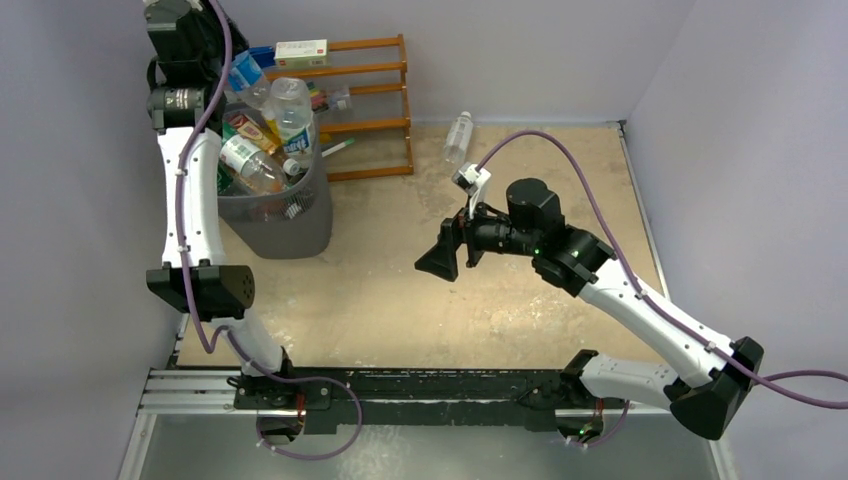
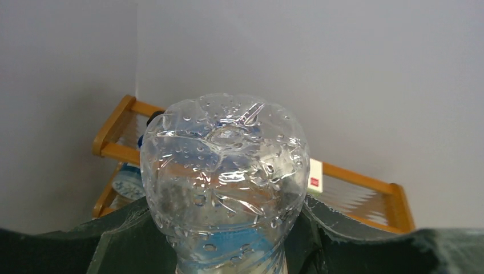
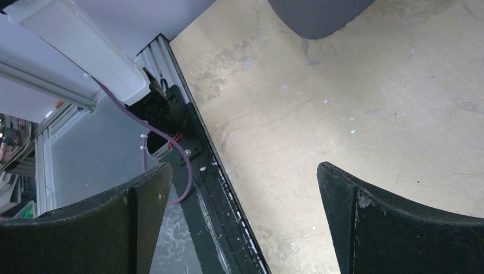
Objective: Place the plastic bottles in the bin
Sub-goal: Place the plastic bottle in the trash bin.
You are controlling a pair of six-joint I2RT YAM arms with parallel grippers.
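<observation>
The left claw (image 2: 227, 212) is clamped on a clear plastic bottle (image 2: 224, 171). The bottle's dimpled base points away from the wrist, and a blue label shows low between the dark fingers (image 2: 122, 242). Seen from above, this claw is raised at the far left corner, with the grey bin (image 1: 290, 228) below and just ahead of it. The bin is heaped so full that the binned bottles (image 1: 262, 160) stand above its rim. The step in hand appears to be the drop. To do it well, the claw should probably carry the bottle over the middle of the heap and come low before the fingers part, since a bottle released onto so full a pile could roll off onto the table (image 1: 400, 300). Room is tight here: the corner walls are close behind and beside the claw, and the orange wooden rack (image 1: 372, 100) stands straight ahead of it, past the bottle's base. The right claw (image 1: 438, 262) is spread apart and holds nothing, hovering over bare table well apart from the bin, with open room all round it. A lone bottle (image 1: 457, 136) lies beyond that claw, near the back wall and beside the rack's end.
</observation>
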